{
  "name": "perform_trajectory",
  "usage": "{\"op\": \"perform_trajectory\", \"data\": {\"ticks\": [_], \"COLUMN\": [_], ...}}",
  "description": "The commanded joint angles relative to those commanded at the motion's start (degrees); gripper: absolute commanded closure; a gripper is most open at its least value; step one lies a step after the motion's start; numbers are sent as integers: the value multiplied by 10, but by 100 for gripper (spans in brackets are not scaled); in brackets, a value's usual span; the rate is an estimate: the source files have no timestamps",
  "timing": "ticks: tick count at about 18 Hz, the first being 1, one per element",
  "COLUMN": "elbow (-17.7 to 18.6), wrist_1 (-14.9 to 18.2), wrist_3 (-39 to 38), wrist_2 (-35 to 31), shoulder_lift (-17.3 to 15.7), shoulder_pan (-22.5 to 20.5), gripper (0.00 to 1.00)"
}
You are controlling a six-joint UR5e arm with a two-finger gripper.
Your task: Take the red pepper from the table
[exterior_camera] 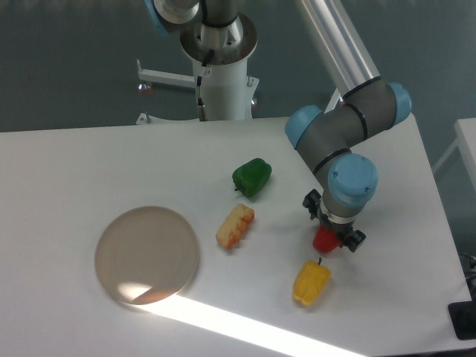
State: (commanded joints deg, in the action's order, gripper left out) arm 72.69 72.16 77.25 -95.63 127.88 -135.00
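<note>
Directly under the pincer (332,230), red pepper (324,240), mostly hidden

Grey cylindrical arm joints (331,141) are capped in light blue; a polished silver tube (335,41) is seen at 12 o'clock.

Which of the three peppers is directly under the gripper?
The red pepper: it sits right beneath the gripper, partly hidden by it. The yellow pepper lies just in front, and the green pepper lies farther away.
</note>
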Motion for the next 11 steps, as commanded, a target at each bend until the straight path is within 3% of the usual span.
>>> {"op": "perform_trajectory", "data": {"ticks": [5,11], "elbow": [-3,-20], "wrist_1": [4,4], "wrist_3": [1,5], "wrist_2": [1,8], "shoulder_lift": [-11,-31], "shoulder_pan": [-4,-19], "gripper": [49,49]}}
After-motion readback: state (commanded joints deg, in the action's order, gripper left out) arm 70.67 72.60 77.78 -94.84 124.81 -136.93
